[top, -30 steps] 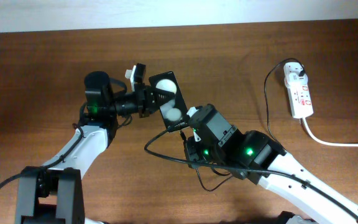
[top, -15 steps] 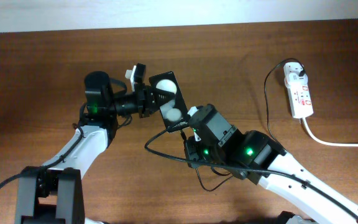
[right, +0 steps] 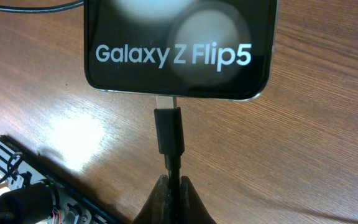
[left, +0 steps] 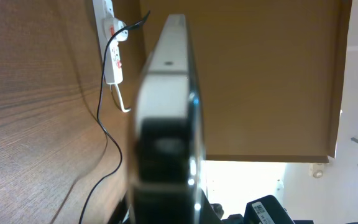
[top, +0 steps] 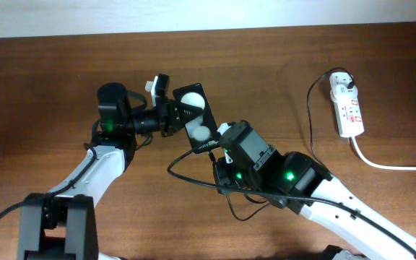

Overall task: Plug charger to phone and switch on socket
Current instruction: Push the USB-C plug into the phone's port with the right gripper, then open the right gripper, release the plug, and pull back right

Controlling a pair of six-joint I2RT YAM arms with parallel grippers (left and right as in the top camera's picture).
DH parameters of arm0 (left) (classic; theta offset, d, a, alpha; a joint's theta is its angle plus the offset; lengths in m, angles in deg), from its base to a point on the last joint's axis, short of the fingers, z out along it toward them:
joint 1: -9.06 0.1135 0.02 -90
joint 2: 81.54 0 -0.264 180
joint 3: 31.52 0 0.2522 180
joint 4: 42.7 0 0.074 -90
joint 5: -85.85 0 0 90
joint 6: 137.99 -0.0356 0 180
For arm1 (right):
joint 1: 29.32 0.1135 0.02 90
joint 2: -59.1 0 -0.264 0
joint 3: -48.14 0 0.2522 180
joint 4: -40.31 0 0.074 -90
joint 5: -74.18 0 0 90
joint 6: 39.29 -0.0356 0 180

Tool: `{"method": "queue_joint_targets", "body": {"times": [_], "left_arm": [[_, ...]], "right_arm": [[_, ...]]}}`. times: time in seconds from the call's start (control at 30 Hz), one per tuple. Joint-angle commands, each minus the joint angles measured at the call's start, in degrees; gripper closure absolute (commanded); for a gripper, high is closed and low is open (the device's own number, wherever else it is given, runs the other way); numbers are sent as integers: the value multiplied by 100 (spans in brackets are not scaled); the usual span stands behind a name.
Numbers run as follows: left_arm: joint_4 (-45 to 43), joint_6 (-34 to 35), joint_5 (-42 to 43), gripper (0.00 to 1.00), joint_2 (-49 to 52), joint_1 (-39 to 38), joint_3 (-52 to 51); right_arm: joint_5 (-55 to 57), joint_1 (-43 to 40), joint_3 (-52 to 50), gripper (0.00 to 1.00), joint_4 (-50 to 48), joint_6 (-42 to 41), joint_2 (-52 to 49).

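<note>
Your left gripper (top: 178, 113) was clamped on the phone (top: 196, 117), holding it up off the table (top: 42, 79) a little left of centre, its glossy face turned upward with two round white reflections on it. From the left wrist camera you saw the phone (left: 166, 93) only edge-on, a thin pale band running away from the lens.

Your right gripper (right: 169, 194) had its fingers pinched together on the charger (right: 168, 130), gripping the thin cable just behind the black connector. The connector's short metal tip met the middle of the phone's near edge, right below the white lettering "Galaxy Z Flip5" (right: 174, 55); how far in it sat, you could not tell from these views.

From the connector the charger's black cable (top: 193, 175) looped across the wood under your right arm, then ran up the right side to its white plug adapter (top: 344, 81), which sat in the far end of the socket (top: 349, 110). The socket lay near the far right of the table, well apart from both grippers, with its thick white cord (top: 388, 166) trailing off to the right. Its red switch marks were too small to show whether it was on
</note>
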Motion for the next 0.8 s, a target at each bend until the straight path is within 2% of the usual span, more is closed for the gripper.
{"method": "queue_joint_targets", "body": {"times": [0.0, 0.2, 0.37, 0.43, 0.53, 0.67, 0.77], "left_arm": [[-33, 28, 295, 100, 13, -9, 57], [-33, -168, 553, 100, 13, -15, 57], [-35, -168, 597, 100, 13, -13, 57], [-35, -166, 560, 100, 13, -13, 57], [-35, -164, 400, 100, 13, -13, 57], [-35, -164, 219, 100, 13, -13, 57], [-35, -164, 240, 100, 13, -13, 57]], "right_arm": [[238, 31, -17, 96, -153, -42, -9], [428, 26, -17, 96, -555, -37, -9], [568, 26, -17, 94, -437, -22, -9], [549, 26, -17, 82, -348, -22, -9], [291, 33, -17, 80, -164, -24, -9], [90, 33, -20, 80, -72, -31, -22], [101, 37, -20, 87, -101, -39, -61]]}}
